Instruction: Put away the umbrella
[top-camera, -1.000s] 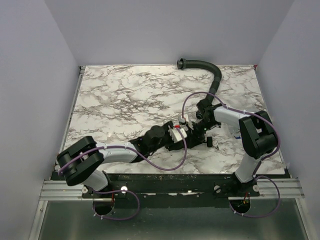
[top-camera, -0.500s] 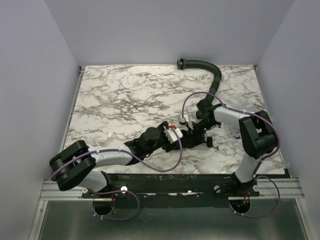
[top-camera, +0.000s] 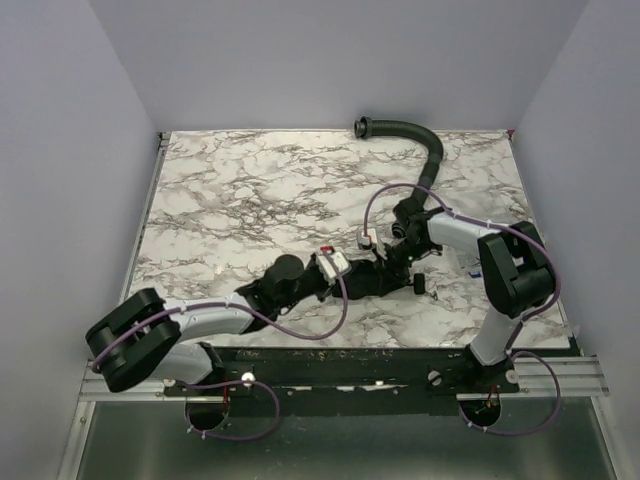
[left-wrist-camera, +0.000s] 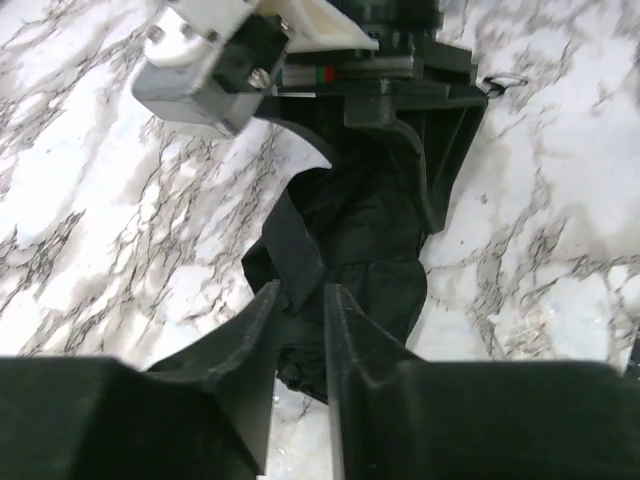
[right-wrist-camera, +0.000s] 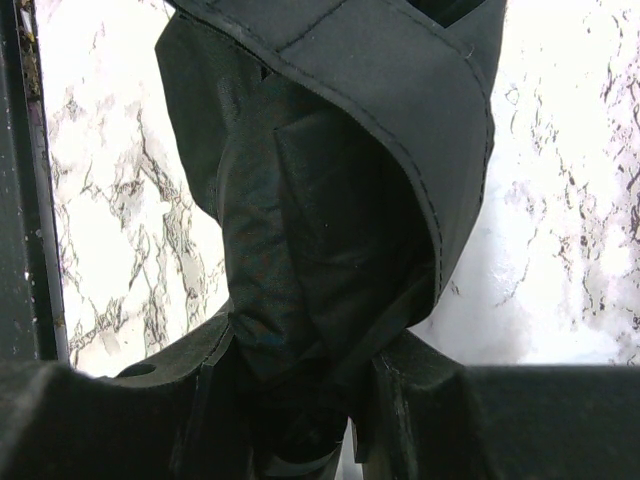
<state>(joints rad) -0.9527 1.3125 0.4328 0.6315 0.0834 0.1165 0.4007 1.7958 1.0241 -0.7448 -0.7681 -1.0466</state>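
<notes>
The umbrella (top-camera: 385, 279) is a short black fabric bundle lying on the marble table near the front, between both arms. In the right wrist view my right gripper (right-wrist-camera: 305, 340) is shut on one end of the umbrella (right-wrist-camera: 330, 200), folded fabric bulging out between its fingers. In the left wrist view the umbrella (left-wrist-camera: 370, 230) lies ahead with its flat strap (left-wrist-camera: 293, 240) lying beyond my left gripper (left-wrist-camera: 300, 295), whose jaws stand close together with nothing between them. From above, the left gripper (top-camera: 355, 280) meets the bundle from the left and the right gripper (top-camera: 393, 262) from behind.
A curved black corrugated hose (top-camera: 425, 145) lies at the back right of the table. A small black piece (top-camera: 418, 286) sits just right of the bundle, and a small white and blue bit (top-camera: 472, 268) lies near the right arm. Purple cables loop off both arms.
The left arm has drawn back to the left and its jaws have closed from wide to narrow. The right arm and the bundle have stayed put.
</notes>
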